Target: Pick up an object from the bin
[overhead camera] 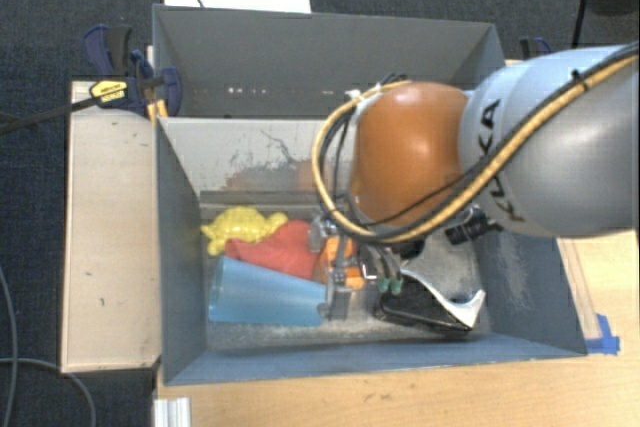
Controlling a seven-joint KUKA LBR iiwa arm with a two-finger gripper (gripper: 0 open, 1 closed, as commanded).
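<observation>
My gripper (340, 277) is low in the middle of the bin floor, under the arm's orange cover. It stands at the right end of a light blue cup (262, 295) lying on its side along the front wall. A red soft thing (285, 250) lies just left of the gripper, partly behind the cup. Just right of the gripper lies a black and white flat object (432, 309). I see nothing held in the gripper.
A yellow lumpy toy (240, 225) rests at the left, touching the red thing. The arm and its cover hide the bin's middle and right rear. Bare floor shows at the far right and along the back.
</observation>
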